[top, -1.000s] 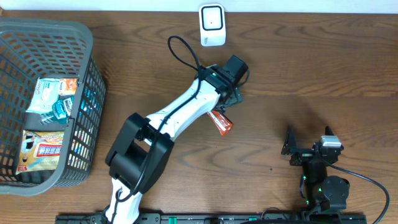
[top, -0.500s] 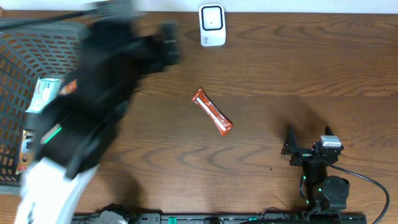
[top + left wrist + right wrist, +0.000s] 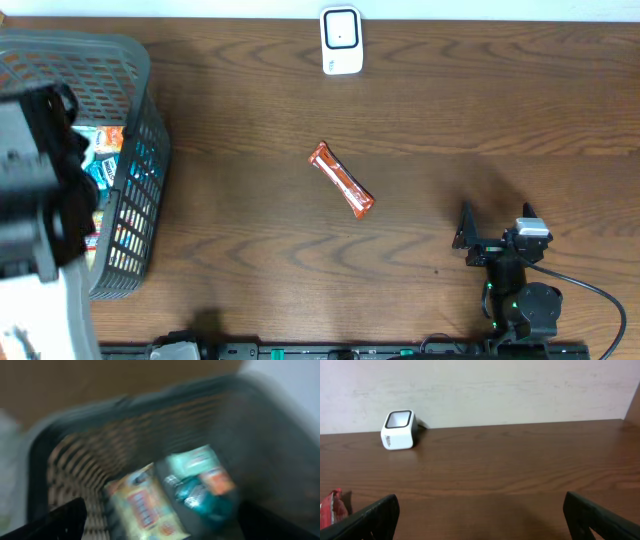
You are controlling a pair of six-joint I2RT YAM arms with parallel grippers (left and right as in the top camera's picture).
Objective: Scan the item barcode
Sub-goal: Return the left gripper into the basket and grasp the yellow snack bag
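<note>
An orange snack bar [image 3: 340, 180] lies flat on the brown table, below the white scanner [image 3: 340, 40] at the back edge. Nothing touches the bar. My left arm [image 3: 35, 200] hangs blurred over the grey basket [image 3: 135, 150] at the far left. In the left wrist view my left gripper [image 3: 165, 530] is open above the packets [image 3: 145, 505] in the basket, with nothing between its fingers. My right gripper [image 3: 497, 228] rests open at the front right. Its view shows the scanner [image 3: 398, 430] and the snack bar's end [image 3: 330, 507] at the left edge.
The basket's mesh wall [image 3: 80, 460] rings a yellow packet and a teal and white packet [image 3: 200, 485]. A pale wall [image 3: 495, 390] runs behind the table's far edge.
My left arm has swung from the orange bar near the scanner to above the basket at the far left. The bar stays on the table. The right arm has not moved.
</note>
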